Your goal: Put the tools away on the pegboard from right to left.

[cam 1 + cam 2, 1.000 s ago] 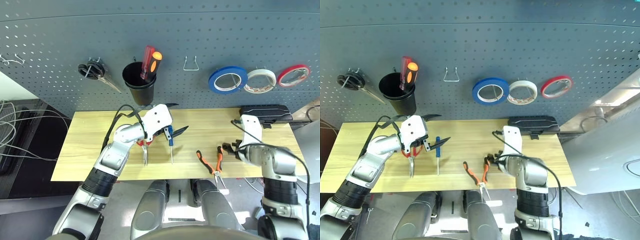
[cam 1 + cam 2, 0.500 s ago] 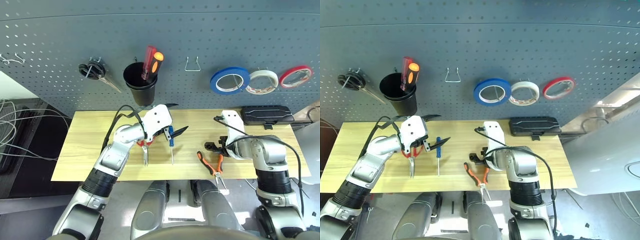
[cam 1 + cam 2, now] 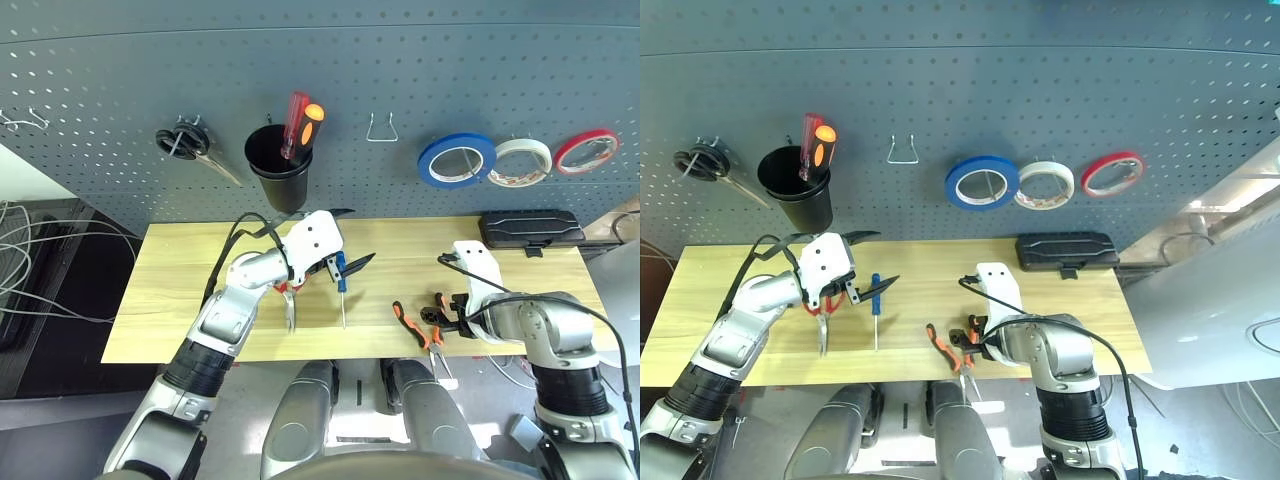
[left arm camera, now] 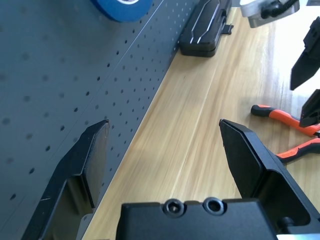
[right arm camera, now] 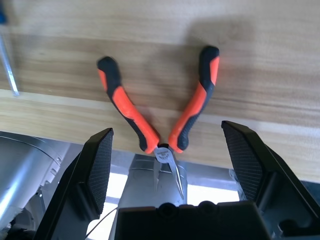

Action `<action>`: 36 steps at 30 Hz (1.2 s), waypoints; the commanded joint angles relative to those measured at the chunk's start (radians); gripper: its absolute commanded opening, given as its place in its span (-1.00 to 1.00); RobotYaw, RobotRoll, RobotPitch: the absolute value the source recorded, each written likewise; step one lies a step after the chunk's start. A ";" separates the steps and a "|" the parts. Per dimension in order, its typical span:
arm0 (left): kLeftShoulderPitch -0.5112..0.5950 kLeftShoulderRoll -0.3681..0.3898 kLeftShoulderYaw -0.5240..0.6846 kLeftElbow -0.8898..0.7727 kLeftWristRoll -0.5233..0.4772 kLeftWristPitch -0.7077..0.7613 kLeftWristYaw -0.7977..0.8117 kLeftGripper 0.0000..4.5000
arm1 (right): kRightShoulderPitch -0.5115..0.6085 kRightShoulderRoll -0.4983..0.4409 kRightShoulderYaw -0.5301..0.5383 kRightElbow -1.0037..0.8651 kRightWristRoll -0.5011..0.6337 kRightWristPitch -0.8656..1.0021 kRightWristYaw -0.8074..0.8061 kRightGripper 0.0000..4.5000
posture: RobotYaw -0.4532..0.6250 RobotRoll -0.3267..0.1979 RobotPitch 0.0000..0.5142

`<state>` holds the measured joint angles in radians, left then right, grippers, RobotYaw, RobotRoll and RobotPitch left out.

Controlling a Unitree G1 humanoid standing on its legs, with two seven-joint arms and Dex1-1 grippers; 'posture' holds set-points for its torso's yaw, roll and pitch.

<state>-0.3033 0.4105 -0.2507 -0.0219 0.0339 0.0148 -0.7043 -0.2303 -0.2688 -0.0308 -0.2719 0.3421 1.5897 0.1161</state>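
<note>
The pegboard (image 3: pixel 400 60) rises behind the wooden table (image 3: pixel 180 290). The wide blue tape roll (image 3: pixel 456 159) hangs on it. Orange-and-black pliers (image 3: pixel 420 327) lie spread at the table's front edge, their tip over the edge. My right gripper (image 3: pixel 442 312) hovers open just over them; in the right wrist view the pliers (image 5: pixel 160 107) lie between its fingers (image 5: pixel 97 165). The blue-handled screwdriver (image 3: pixel 341 285) lies mid-table. The red-handled scissors (image 3: pixel 290 312) lie beside it, partly under my left wrist. My left gripper (image 3: pixel 352 238) is open and holds nothing.
A white tape roll (image 3: pixel 521 161) and a red one (image 3: pixel 586 150) hang right of the blue roll. A black cup (image 3: pixel 279 165) holds red and orange screwdrivers. A bare wire hook (image 3: pixel 381 128) sits between. A black case (image 3: pixel 530 225) lies at the back right.
My right gripper has swung left from the table's right side and come over the pliers. The left arm has not moved.
</note>
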 commanded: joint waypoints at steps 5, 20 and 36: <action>0.022 0.002 -0.002 -0.013 -0.003 0.013 0.001 1.00 | 0.059 -0.022 -0.022 -0.079 0.082 0.025 -0.072 0.99 | -0.12 0.25 0.04; 0.030 -0.002 -0.001 -0.020 -0.009 0.023 0.010 1.00 | 0.085 0.029 -0.009 -0.085 0.098 0.025 -0.195 0.99 | -0.10 0.25 0.11; 0.015 -0.008 -0.008 -0.009 -0.007 0.031 0.009 1.00 | -0.006 0.023 0.077 0.375 -0.047 -0.237 -0.098 0.99 | -0.10 0.25 0.13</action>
<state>-0.2958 0.4054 -0.2503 -0.0360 0.0298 0.0403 -0.6883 -0.2534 -0.2488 0.0231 0.0343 0.3228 1.4161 -0.0028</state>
